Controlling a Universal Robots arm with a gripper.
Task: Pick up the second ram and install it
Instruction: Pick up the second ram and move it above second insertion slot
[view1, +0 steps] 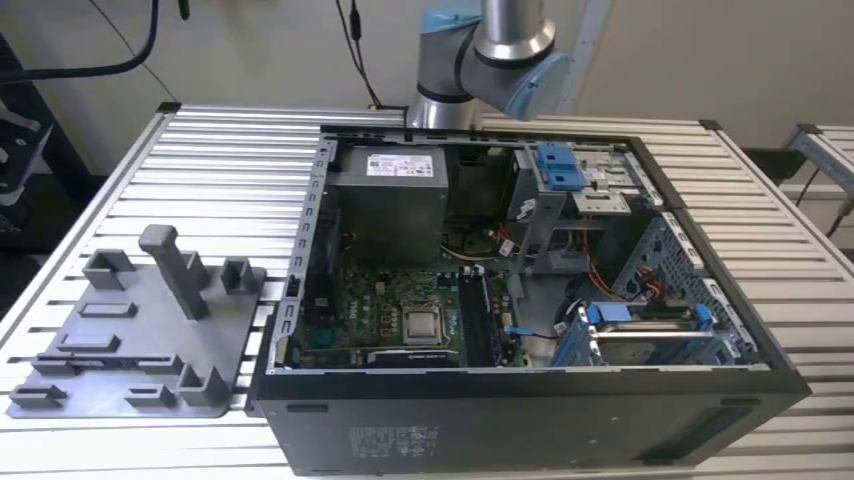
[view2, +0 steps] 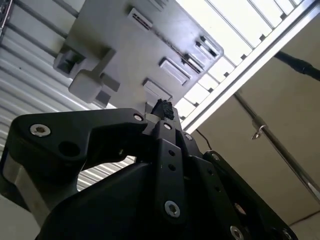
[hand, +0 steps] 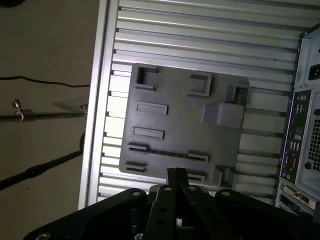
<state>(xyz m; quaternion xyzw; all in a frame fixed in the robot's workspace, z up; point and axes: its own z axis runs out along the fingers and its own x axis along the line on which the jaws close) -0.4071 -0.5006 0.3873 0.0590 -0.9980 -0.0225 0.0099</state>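
Note:
A thin dark strip, apparently the second ram on edge, runs between slots of the grey fixture tray. In the exterior view this strip lies near the tray's front. My gripper hovers well above the tray's near edge, its black fingers pressed together with nothing between them. The second wrist view has the gripper over the same tray. The arm rises behind the open computer case.
The case lies open on a slatted metal table, showing the motherboard, a power supply and blue drive brackets. A tall upright post stands on the tray. The table's edge and cables run beside the tray.

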